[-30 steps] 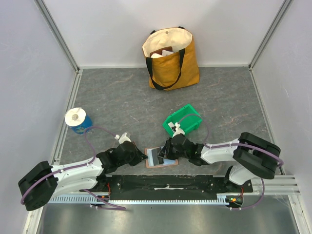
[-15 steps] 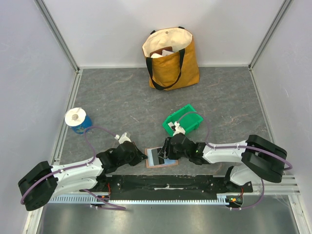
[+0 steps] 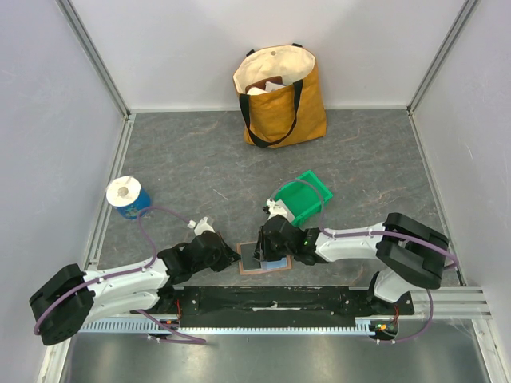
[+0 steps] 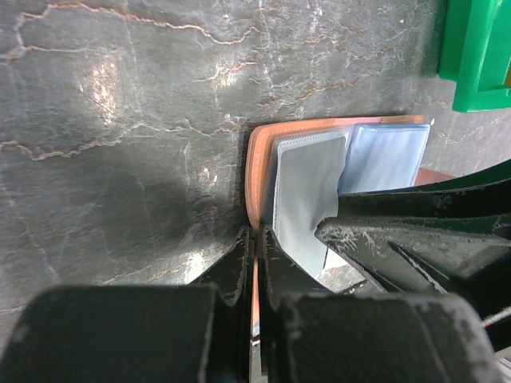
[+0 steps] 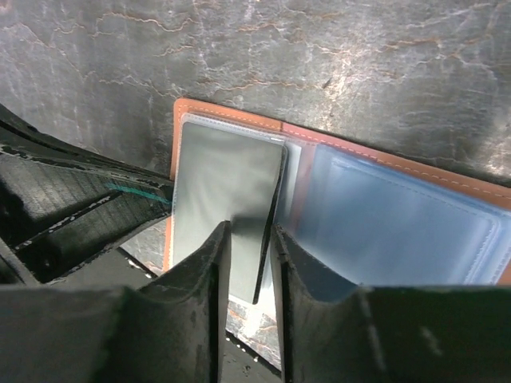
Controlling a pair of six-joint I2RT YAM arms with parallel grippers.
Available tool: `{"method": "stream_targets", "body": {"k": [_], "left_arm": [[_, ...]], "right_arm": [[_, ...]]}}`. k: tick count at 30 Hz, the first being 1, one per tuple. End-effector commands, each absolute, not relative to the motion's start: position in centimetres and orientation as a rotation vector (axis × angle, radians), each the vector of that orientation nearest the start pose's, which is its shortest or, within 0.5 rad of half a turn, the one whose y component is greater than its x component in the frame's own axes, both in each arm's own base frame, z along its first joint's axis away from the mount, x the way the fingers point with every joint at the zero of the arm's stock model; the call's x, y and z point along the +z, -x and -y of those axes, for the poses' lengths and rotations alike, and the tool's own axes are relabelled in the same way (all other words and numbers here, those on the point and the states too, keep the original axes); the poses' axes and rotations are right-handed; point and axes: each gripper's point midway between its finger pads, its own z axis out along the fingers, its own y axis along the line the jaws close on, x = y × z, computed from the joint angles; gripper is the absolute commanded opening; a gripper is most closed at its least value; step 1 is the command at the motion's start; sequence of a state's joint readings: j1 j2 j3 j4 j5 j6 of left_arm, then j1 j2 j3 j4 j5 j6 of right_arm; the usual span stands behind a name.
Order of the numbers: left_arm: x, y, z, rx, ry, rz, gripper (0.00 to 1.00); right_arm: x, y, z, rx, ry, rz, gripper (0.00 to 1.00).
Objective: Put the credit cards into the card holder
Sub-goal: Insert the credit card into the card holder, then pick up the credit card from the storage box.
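The terracotta-brown card holder [image 3: 275, 269] lies open on the table between the arms, its blue-grey lining [image 5: 399, 223] up. My left gripper [image 3: 234, 257] is shut on its left edge, and the brown rim [image 4: 255, 171] runs between the closed fingers [image 4: 255, 235]. My right gripper [image 3: 262, 251] stands over the left half and is part open over a dark grey card [image 5: 227, 187]. The card lies nearly flat on the left pocket. The card holder also shows in the right wrist view [image 5: 383, 155]. No white card shows.
A green plastic bin [image 3: 306, 199] stands flat on the table just behind the right wrist and also shows in the left wrist view [image 4: 479, 56]. A yellow tote bag [image 3: 279, 92] stands at the back wall. A blue cup holding a white roll [image 3: 128, 195] stands at the left.
My right gripper has moved left over the card holder's left half with the dark card. The green bin behind it has not moved. The left arm has not moved.
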State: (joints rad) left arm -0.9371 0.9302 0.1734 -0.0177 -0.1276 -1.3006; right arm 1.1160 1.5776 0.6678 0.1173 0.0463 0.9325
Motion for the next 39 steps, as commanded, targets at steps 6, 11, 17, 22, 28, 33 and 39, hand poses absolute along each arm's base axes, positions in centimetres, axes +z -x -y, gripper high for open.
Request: {"method": "stream_targets", "body": {"k": [6,11,17,22,28,33,39], "left_arm": [[-0.5,-12.9,19.6,-0.752,0.516,-2.544,0.02],[-0.4,-13.0,19.3,-0.738,0.514,-2.541,0.02],[0.0,-13.1,19.2,-0.716,0.481,-2.537,0.02],[0.5,-13.3,19.4,-0.716,0.453,-2.535,0.02],[0.6,-13.4,19.8,-0.726,0.431,-2.539,0.02],[0.6,-13.4,20.0,-0.731,0.418,-2.543,0.02],[0.5,-13.4,20.1,-0.731,0.413,-2.547,0.02]], "right_arm": [[3.8,-13.9,-36.4,0.894,0.264,-2.534,0.28],[5.9,-15.1,-34.2,0.78,0.262,-2.467,0.49],[12.0,-18.2,-30.8,0.663,0.241,-2.301,0.58],[17.0,-22.5,-26.8,0.551,0.187,-2.2,0.57],[17.4,-26.9,-24.3,0.501,0.227,-2.224,0.7],[15.7,-28.6,-25.2,0.521,0.327,-2.283,0.76],[13.1,-30.1,-26.0,0.553,0.403,-2.357,0.79]]}}
